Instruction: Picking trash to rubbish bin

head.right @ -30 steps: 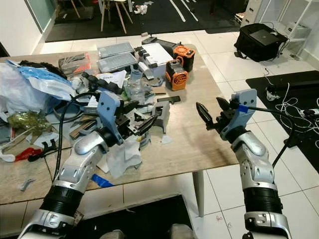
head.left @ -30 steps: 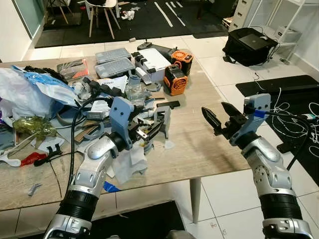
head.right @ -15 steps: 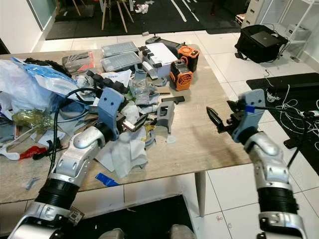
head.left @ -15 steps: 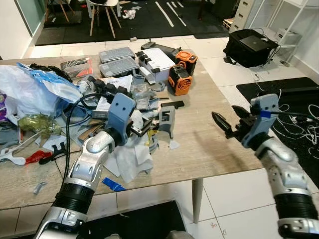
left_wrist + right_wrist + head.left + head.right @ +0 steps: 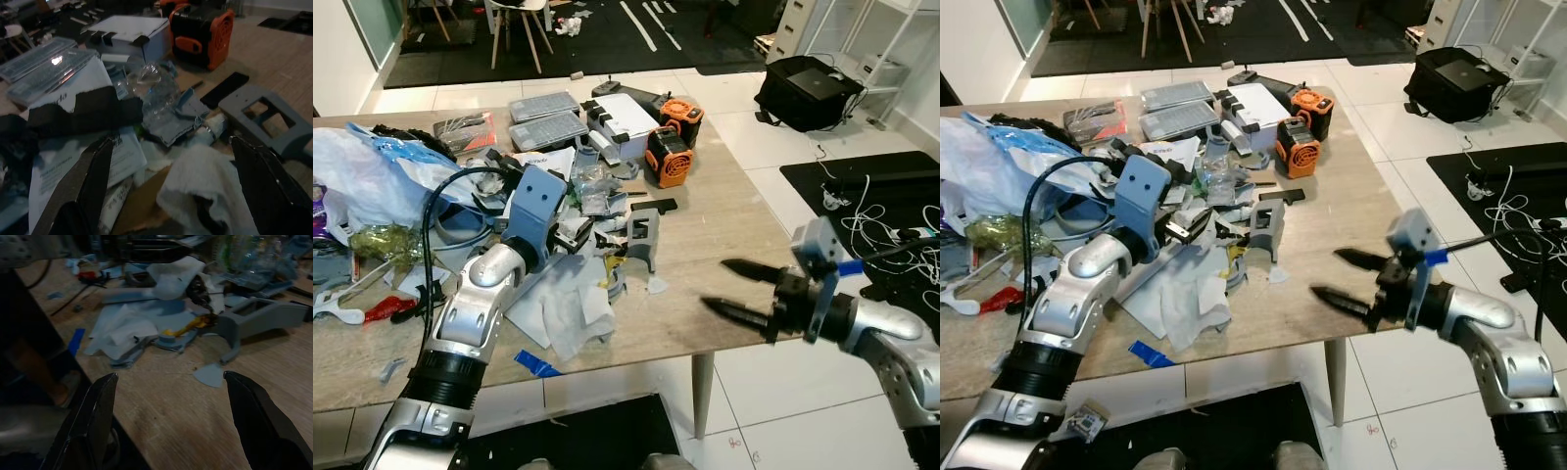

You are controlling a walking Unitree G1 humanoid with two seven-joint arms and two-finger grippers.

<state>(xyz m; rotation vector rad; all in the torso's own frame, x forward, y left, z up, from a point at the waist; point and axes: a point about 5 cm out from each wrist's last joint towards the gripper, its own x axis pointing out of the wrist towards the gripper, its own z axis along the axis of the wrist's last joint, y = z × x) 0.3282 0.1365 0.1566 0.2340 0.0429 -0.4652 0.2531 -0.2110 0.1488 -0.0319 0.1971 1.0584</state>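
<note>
A heap of trash lies on the wooden table point(image 5: 724, 220): crumpled white tissue point(image 5: 570, 308), a crushed clear plastic bottle point(image 5: 155, 85) and torn paper scraps. My left gripper point(image 5: 574, 229) hovers open over the middle of the heap. In the left wrist view a wad of white tissue point(image 5: 205, 181) lies between its fingers point(image 5: 93, 181). My right gripper point(image 5: 717, 285) is open and points left, low over the table's front right edge, apart from the heap. The right wrist view looks at the tissue point(image 5: 132, 323) and a grey bracket point(image 5: 259, 318).
Orange-black devices point(image 5: 666, 155), a white box point(image 5: 622, 113) and grey flat cases point(image 5: 543, 117) stand at the table's far side. Plastic bags point(image 5: 372, 181) pile up on the left. A black bag point(image 5: 803, 88) and cables point(image 5: 891, 215) lie on the floor to the right.
My right gripper swung from upright to pointing left and dropped to the table's front edge. The left gripper reached further into the heap. The camera shifted a little.
</note>
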